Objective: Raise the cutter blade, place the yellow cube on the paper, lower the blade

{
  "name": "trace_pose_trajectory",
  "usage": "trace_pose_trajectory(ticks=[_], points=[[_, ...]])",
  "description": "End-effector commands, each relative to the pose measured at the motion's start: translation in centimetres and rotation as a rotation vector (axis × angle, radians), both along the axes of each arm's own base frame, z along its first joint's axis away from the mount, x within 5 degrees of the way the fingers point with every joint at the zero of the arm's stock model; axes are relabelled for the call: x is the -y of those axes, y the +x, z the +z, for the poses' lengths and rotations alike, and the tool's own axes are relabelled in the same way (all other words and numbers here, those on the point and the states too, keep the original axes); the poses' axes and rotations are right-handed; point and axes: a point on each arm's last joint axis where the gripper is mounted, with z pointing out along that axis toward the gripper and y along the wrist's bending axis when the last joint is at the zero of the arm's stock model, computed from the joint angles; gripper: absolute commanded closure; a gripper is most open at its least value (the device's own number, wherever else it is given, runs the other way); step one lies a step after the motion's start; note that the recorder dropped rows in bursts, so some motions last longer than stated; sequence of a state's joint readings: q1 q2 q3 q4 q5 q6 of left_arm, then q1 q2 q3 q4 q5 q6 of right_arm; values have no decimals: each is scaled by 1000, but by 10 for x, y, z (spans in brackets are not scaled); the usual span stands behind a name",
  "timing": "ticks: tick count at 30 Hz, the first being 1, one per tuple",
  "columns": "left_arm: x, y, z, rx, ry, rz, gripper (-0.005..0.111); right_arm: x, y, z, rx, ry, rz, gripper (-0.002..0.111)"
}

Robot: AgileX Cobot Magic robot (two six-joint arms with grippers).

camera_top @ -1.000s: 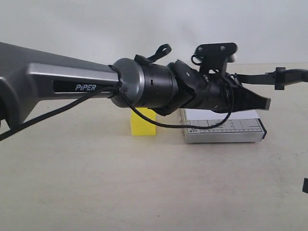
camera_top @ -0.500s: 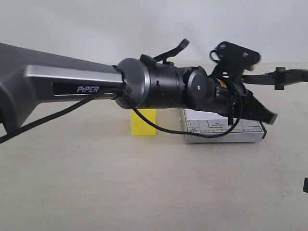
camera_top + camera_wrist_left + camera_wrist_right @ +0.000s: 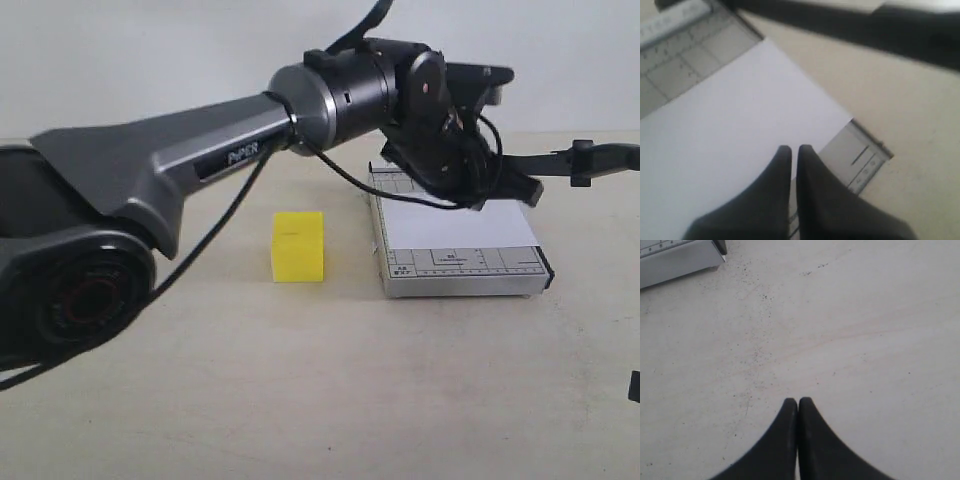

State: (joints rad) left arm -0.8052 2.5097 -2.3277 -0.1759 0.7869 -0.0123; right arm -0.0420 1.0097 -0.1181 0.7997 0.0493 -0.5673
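Left arm (image 3: pixel 200 160) moved over smooth white paper (image 3: pixel 460 225) | yellow cube (image 3: pixel 298 246) sharp-edged | both jaws together

One yellow cube (image 3: pixel 298 246) — just the one. One grey cutter base (image 3: pixel 465 281), with one sheet of paper (image 3: pixel 460 225) and one cutter blade (image 3: pixel 548 161). One table (image 3: pixel 300 390). Two grippers — the left gripper (image 3: pixel 794 148) and the right gripper (image 3: pixel 798 400), each with two black fingers.
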Motion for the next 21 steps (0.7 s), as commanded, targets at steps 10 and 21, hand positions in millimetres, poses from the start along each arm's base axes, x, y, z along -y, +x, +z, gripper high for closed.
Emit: trace_pose_trajectory(ticks=[10, 21], points=[[-5, 18, -28, 32, 137, 97, 102, 0, -2, -2, -18, 3, 7, 109], [5, 14, -65, -44, 102, 40, 102, 0, -2, -2, -18, 3, 7, 109]])
